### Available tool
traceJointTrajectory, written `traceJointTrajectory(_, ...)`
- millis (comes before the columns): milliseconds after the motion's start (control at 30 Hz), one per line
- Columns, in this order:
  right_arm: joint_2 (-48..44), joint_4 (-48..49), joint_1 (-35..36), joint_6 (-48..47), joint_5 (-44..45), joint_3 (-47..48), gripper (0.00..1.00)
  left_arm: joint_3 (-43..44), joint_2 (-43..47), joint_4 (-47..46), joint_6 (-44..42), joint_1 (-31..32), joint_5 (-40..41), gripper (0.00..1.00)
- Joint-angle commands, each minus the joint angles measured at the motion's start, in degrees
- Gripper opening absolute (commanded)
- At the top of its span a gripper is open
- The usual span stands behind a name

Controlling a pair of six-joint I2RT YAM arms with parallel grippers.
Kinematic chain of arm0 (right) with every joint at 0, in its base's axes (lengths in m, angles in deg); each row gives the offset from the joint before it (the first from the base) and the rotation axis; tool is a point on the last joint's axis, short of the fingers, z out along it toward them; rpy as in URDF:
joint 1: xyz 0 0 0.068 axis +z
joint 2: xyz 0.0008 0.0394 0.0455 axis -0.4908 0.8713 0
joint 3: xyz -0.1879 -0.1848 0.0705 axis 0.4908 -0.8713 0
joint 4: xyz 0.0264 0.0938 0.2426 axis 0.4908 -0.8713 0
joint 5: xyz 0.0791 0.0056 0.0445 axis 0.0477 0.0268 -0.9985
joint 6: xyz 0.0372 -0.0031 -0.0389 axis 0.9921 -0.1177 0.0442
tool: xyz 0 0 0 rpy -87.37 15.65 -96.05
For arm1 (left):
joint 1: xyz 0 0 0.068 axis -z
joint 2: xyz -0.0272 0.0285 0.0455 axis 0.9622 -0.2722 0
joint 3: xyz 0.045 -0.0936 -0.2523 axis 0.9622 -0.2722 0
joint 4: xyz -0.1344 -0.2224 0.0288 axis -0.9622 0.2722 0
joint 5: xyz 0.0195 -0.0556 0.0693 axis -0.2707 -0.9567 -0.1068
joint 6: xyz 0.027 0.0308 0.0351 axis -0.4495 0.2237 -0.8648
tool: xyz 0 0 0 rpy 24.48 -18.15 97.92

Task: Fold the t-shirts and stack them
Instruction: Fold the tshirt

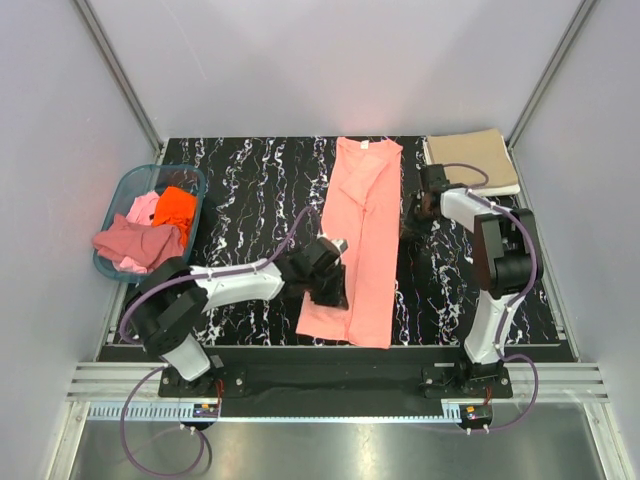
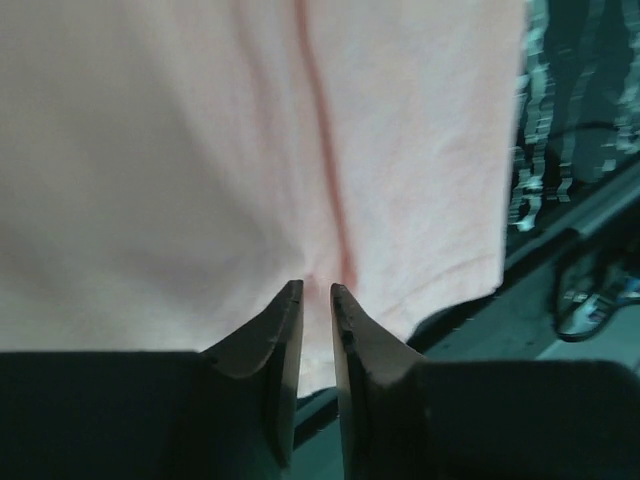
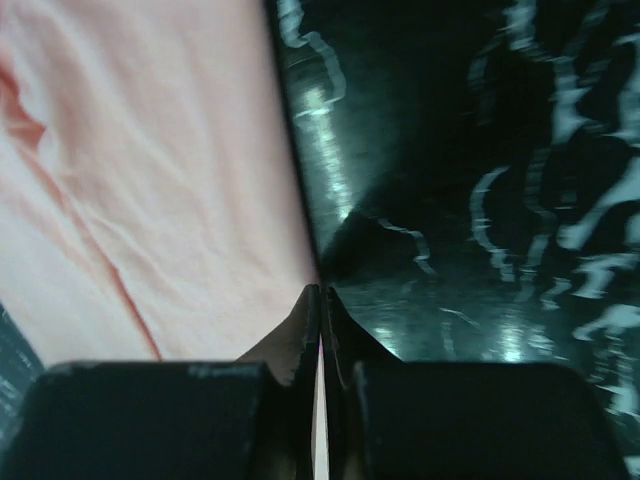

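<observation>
Left gripper (image 2: 316, 288): jaws nearly together with a slim gap, tips over the lower middle of the long salmon-pink fabric t-shirt (image 1: 365, 230). Whether cloth is pinched cannot be told.

Right gripper (image 3: 320, 290): closed, tips at the same shirt's right edge, nearer the collar. No catch on fabric is confirmed.

The shirt lies flat on the black marbled table (image 1: 250, 180), sides folded in to form a narrow strip.

Judged step: the crosswise fold. It calls for a sure hold on the hem end, carried toward the collar.

A folded tan t-shirt (image 1: 470, 158) sits at the far right corner. Crumpled pink and orange tees (image 1: 150, 235) fill the translucent teal plastic basket (image 1: 118, 195).
</observation>
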Motion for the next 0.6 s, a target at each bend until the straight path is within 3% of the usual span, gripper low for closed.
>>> traceJointTrajectory(0,-2.93,-7.95,-1.56,-3.38,6.52,4.19,0.07,7.16,2.76,-0.06,-0.80,0.25,-1.95,0.24)
traceJointTrajectory(133,-9.60,-11.38,-0.61,0.11,4.87,1.75,0.13,9.20,5.32,7.69,-5.90,-0.46,2.27,0.29)
traceJointTrajectory(233,-16.89,-10.51,3.43,4.76,3.10,-4.13,0.15,4.73,8.83,8.49,-7.05,-1.68,4.91,0.30)
traceJointTrajectory(300,-21.20,-9.37,9.23,7.67,2.05,-8.86,0.27,0.78,11.37,8.58,-7.49,-2.91,5.70,0.33)
traceJointTrajectory(567,-29.56,-3.04,29.53,27.54,6.69,-21.28,0.32,-11.35,20.86,8.14,-7.14,-9.50,5.79,0.40)
